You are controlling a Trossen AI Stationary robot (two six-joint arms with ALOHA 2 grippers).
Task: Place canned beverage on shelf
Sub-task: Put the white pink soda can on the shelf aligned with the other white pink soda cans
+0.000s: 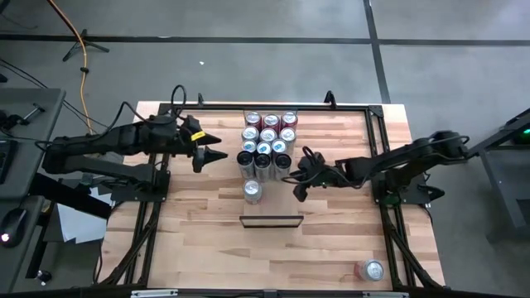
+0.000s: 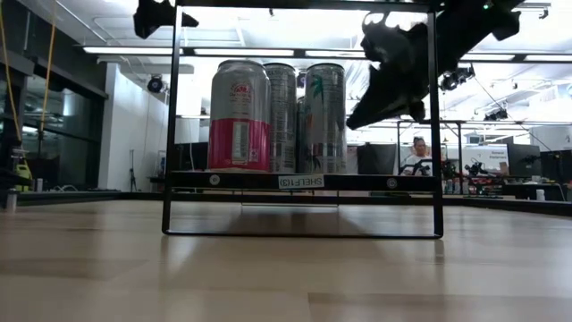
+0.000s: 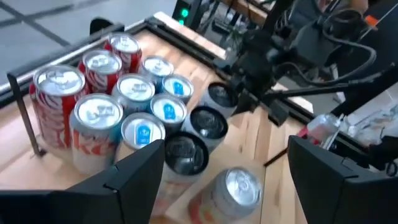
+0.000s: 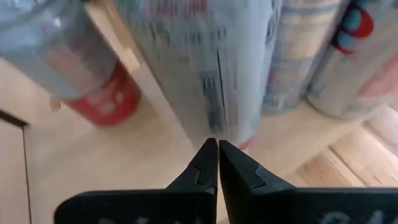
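1. Your right gripper [image 1: 296, 184] hangs just beside the can cluster [image 1: 267, 142]. The lone upright can [image 1: 252, 191] stands toward the left arm from it, between the cluster and the shelf's front rail.
2. That can's long axis is vertical, so approach from the side; your right arm is nearer.
3. Right fingers [image 4: 216, 163] are pressed together, holding nothing.
4. Your left gripper [image 1: 209, 154] waits spread wide, empty, apparently not touching the cluster.

Lighting: bright, even, from ceiling strip lights [image 2: 134, 50] overhead. Shadows: soft, beneath the arms on the desk [image 1: 331, 240]. Glare: can tops [image 3: 99, 112]. Blur: cans [image 4: 186, 62] heavily smeared in right wrist view.
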